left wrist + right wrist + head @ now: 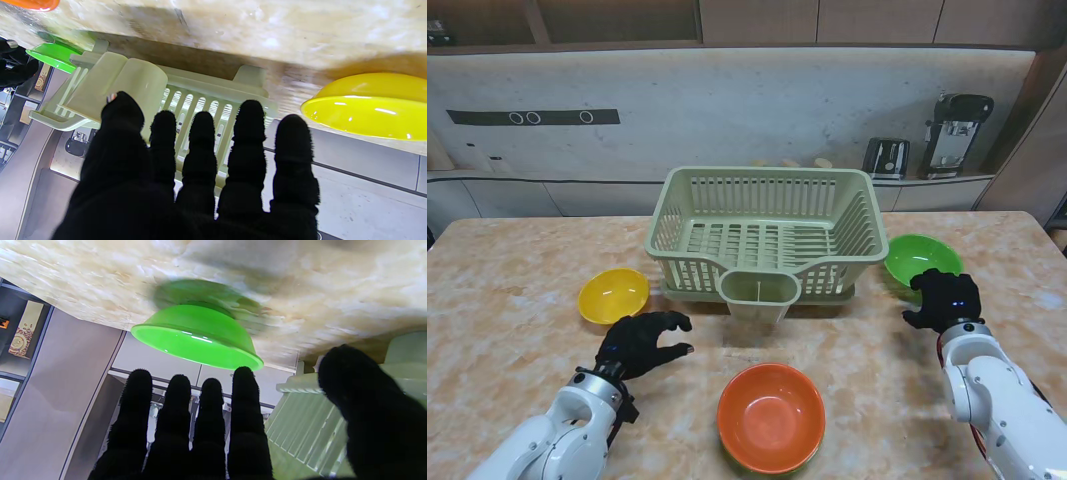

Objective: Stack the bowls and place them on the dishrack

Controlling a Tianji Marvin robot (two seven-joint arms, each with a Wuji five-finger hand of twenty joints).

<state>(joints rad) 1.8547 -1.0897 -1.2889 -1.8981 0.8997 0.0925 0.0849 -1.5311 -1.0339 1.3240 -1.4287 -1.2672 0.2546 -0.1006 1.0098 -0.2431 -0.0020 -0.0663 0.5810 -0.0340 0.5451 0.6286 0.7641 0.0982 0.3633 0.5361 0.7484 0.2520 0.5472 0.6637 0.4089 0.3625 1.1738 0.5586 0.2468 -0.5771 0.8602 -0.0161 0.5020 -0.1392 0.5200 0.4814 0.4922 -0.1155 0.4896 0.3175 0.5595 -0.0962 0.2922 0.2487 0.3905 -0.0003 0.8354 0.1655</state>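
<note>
Marble-pattern table (507,300) is sitting in front of a grey kitchen counter (727,110) with a toaster (886,157) and coffee machine (957,130) at its right end. Pale green dishrack (762,230) is standing mid-table on the far side, cutlery cup facing me, nothing in it. Orange bowl (771,416) is lying nearest to me, centre. Green bowl (923,259) is sitting right of the rack, yellow bowl (613,295) left of it; no bowls stacked. Left hand (640,343) is hovering just nearer to me than the yellow bowl, fingers (250,116) spread, gripping nothing. Right hand (944,300) is hanging at the green bowl's near rim, fingers apart, thumb (350,373) wide, released; can't tell whether it is touching.
</note>
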